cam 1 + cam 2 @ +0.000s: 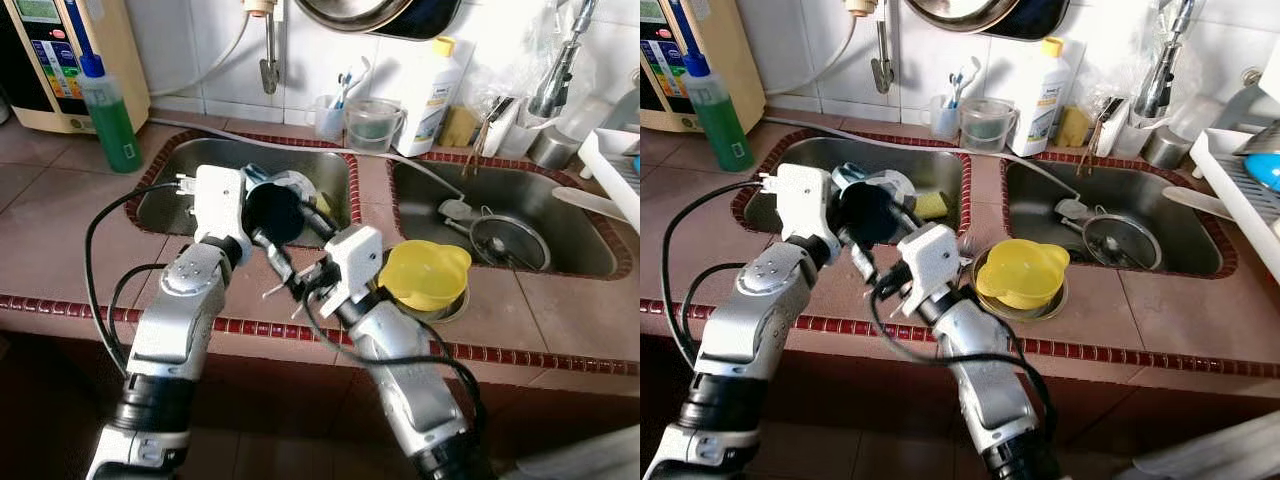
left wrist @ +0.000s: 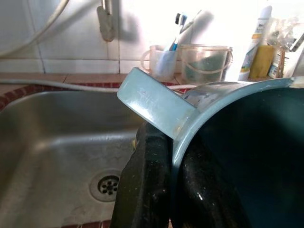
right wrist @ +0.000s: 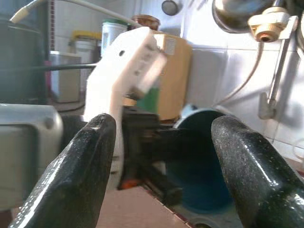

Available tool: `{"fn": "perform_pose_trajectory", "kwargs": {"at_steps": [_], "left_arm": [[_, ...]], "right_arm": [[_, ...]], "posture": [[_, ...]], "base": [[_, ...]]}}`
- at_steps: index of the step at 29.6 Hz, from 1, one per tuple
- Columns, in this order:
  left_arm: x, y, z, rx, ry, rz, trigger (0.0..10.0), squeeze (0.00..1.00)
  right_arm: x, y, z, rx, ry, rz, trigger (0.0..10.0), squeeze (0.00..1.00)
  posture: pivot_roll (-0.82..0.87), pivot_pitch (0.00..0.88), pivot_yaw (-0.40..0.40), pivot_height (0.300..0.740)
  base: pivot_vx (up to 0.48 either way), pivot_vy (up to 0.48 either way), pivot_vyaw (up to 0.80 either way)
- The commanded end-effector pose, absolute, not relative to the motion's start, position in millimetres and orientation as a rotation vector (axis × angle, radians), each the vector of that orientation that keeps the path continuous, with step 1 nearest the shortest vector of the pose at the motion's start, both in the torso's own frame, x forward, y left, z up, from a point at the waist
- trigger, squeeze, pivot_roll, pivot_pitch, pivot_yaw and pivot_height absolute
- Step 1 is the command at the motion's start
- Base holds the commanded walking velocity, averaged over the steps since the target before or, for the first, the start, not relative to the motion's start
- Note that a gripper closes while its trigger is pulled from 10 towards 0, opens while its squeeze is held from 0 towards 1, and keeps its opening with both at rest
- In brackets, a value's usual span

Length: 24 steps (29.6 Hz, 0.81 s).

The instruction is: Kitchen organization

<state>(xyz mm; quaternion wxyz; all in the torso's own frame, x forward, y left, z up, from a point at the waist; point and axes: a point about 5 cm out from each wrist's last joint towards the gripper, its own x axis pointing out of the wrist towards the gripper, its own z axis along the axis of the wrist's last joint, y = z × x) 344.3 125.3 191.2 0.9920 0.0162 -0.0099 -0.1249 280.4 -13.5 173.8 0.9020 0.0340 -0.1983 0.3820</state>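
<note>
One hand busy: left hand (image 1: 262,222) clenched on dark teal cup (image 1: 272,213) over left sink (image 1: 190,190); right hand (image 1: 290,280) released nearby. Next, probably, setting teal cup down in left sink.

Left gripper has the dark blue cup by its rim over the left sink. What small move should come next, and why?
Probably lower the dark blue cup into the left sink: the left gripper pinches its rim, while the open right gripper stands beside it.
</note>
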Motion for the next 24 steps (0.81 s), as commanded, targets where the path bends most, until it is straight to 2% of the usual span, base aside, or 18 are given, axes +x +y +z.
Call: {"fn": "perform_pose_trajectory", "kwargs": {"at_steps": [1, 5, 8, 13, 24], "left_arm": [[349, 122, 197, 0.049, -0.045, -0.253, 10.0, 0.00], [354, 124, 196, 0.059, -0.042, -0.243, 10.0, 0.00], [362, 132, 202, 0.074, -0.090, -0.223, 10.0, 0.00], [366, 141, 204, 0.091, -0.155, -0.222, 10.0, 0.00], [378, 143, 197, 0.207, -0.193, -0.302, 10.0, 0.00]], "right_arm": [[279, -18, 180, 0.071, -0.428, 0.792, 10.0, 0.00], [277, -23, 183, 0.082, -0.429, 0.782, 10.0, 0.00], [282, -40, 189, 0.077, -0.425, 0.625, 10.0, 0.00], [285, -60, 191, 0.075, -0.405, 0.482, 10.0, 0.00], [282, -81, 181, 0.053, -0.281, 0.351, 10.0, 0.00]], "posture": [[-0.07, 0.027, -0.058, 0.740], [-0.07, 0.027, -0.058, 0.740], [-0.07, 0.028, -0.055, 0.740], [-0.07, 0.028, -0.055, 0.740], [-0.08, 0.015, -0.052, 0.740]], "base": [[0.000, 0.000, 0.00], [0.000, 0.000, 0.00], [0.000, 0.000, 0.00], [0.000, 0.000, 0.00], [0.000, 0.000, 0.00]]}}
